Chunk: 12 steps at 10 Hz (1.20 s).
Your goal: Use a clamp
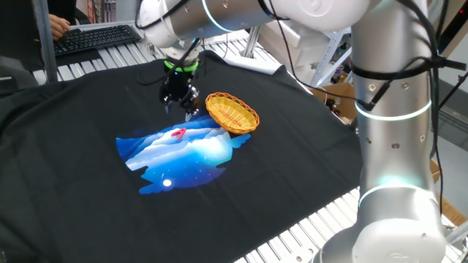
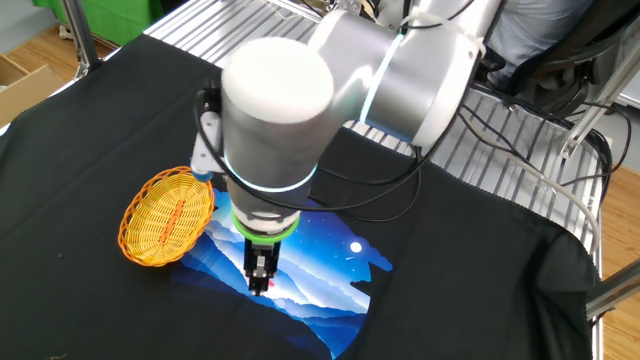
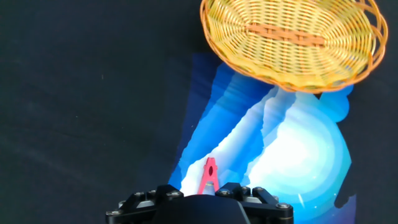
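Note:
The clamp (image 1: 178, 133), a small red-pink clip, lies flat on the blue and white print of the black cloth. In the hand view the clamp (image 3: 209, 176) shows just ahead of the black gripper body, between its two finger bases. In the other fixed view only a red bit of the clamp (image 2: 268, 287) shows by the fingertips. My gripper (image 1: 180, 108) hangs a little above the clamp, pointing down, with the jaws apart and nothing in them. The gripper (image 2: 260, 280) also shows in the other fixed view.
A woven yellow basket (image 1: 232, 112) stands tilted on the cloth just beside the print, right of the gripper; it also shows in the hand view (image 3: 292, 43). A keyboard (image 1: 95, 38) lies at the far table edge. Cables run along the right side.

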Tool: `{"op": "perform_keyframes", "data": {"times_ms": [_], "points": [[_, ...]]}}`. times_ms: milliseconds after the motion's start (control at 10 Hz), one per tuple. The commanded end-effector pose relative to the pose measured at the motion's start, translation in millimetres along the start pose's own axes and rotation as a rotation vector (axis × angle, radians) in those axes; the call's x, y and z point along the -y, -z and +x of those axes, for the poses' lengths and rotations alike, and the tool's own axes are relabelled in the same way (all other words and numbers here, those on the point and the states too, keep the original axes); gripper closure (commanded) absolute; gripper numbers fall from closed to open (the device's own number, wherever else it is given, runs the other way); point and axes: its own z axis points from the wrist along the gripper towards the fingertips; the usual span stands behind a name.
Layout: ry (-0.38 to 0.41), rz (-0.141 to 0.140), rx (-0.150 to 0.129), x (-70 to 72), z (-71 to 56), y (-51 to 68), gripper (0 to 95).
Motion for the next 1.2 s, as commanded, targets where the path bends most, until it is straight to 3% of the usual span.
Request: {"op": "perform_keyframes", "data": {"times_ms": [100,300,700,1200], "points": [[-0.005,0.015,0.046,0.2,6.3,-5.4,38.0],[-0.011,0.015,0.053,0.5,11.8,-10.1,38.0],[-0.012,0.008,0.105,2.7,25.5,-23.9,38.0],[-0.011,-0.006,0.151,2.8,28.2,-35.2,38.0]]}}
